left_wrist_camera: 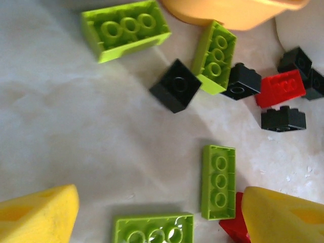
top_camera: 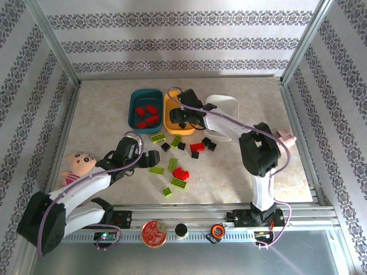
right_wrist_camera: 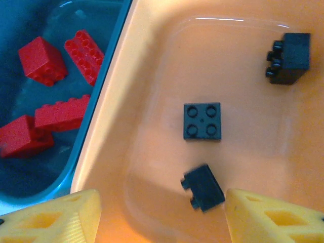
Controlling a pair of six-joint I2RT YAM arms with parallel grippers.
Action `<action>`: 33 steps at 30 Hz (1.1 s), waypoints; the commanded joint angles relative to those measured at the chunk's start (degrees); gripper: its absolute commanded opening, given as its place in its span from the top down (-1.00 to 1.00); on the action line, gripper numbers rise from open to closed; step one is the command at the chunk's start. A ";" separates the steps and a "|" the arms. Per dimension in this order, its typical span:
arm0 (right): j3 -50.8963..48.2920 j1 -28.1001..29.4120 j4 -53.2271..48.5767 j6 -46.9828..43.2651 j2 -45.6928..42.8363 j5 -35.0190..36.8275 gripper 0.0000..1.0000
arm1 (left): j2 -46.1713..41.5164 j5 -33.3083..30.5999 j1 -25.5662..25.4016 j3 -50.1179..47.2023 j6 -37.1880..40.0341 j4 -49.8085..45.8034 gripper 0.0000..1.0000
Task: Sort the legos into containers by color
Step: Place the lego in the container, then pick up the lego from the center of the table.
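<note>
Three trays: one teal tray point(top_camera: 132, 109), one orange tray point(right_wrist_camera: 243, 152), one white tray point(top_camera: 226, 106). Four red bricks point(right_wrist_camera: 39, 59) lay in the teal, three black bricks point(right_wrist_camera: 202, 120) in the orange. Loose on the counter point(top_camera: 103, 114) lay six lime bricks point(top_camera: 178, 183), five black, at least two red.

A black brick point(right_wrist_camera: 203, 188) in the orange tray point(right_wrist_camera: 263, 152) is blurred, its studs indistinct

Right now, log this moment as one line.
left hand open over loose lime legos | right hand open above orange tray, three black legos inside | teal tray holds red legos
</note>
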 commanded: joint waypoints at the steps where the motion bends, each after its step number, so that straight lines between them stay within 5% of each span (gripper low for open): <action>1: -6.99 -0.20 3.21 0.86 -8.17 -0.40 -0.32 | 6.53 -2.45 -3.42 5.12 6.50 0.00 -0.60; 14: -24.04 -0.52 7.45 3.98 -23.32 0.39 -0.33 | 26.66 -16.16 -6.60 17.20 14.05 -0.83 -0.17; 29: -25.78 -0.73 7.19 4.03 -27.36 0.30 -0.34 | 35.88 -17.05 -6.51 23.29 14.11 0.25 -0.23; 33: -26.45 -0.73 7.45 4.17 -27.82 0.55 -0.33 | 36.59 -16.60 -6.59 22.81 14.43 2.54 -0.09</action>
